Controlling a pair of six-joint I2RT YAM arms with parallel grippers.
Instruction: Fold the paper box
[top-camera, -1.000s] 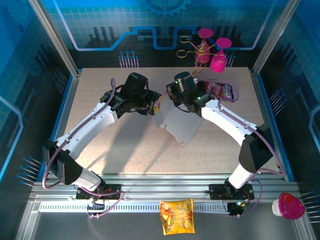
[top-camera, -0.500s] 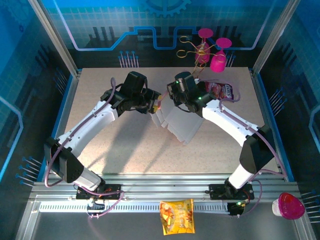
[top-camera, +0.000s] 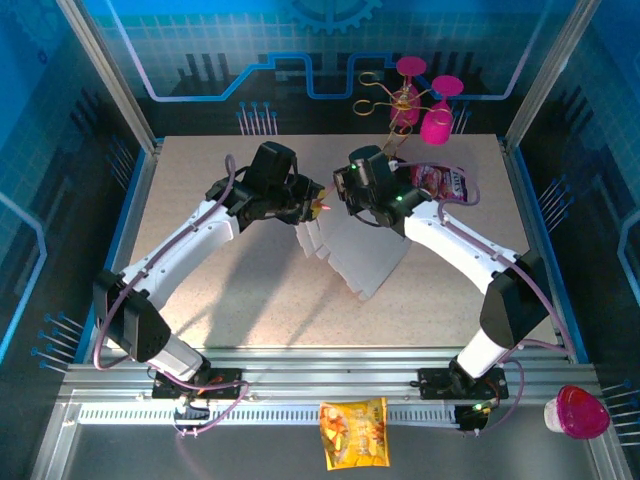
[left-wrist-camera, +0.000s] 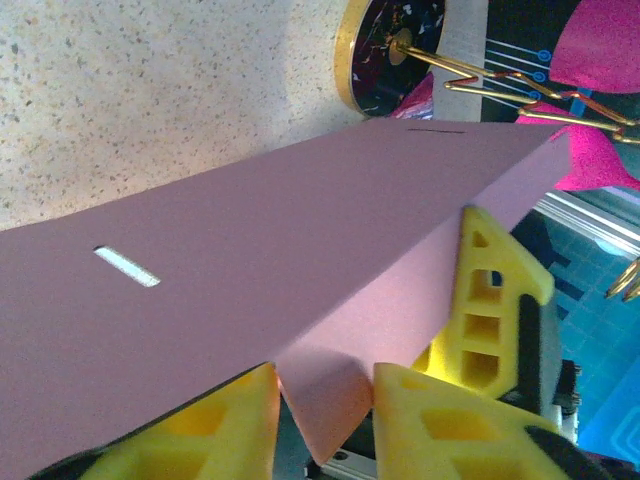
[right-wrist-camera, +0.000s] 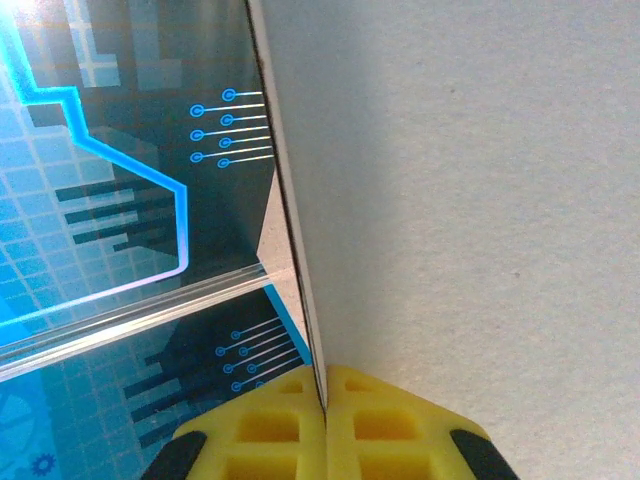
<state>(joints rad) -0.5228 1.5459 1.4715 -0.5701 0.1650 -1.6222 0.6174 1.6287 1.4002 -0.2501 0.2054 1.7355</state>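
My right gripper (right-wrist-camera: 325, 400) is closed tight on the paper box (right-wrist-camera: 480, 200), pinching one thin edge of the sheet between my two yellow fingers (right-wrist-camera: 390, 420), with the pale inner face spread out to one side of the grip. My left gripper (left-wrist-camera: 325, 378) stands partly open, its fingers (left-wrist-camera: 225, 425) on either side of a small pink flap that pokes down between them. The flap sits right against both fingers, but I cannot tell whether they are pressing it. From overhead, the paper box (top-camera: 360, 255) hangs tilted in the air over the middle of the table (top-camera: 230, 300), its upper edge where my left gripper (top-camera: 318, 207) and right gripper (top-camera: 345, 195) meet and its lower corner pointing down toward the tabletop. In my left wrist view the outer pink face (left-wrist-camera: 300, 260) runs across, with a narrow slot cut in it.
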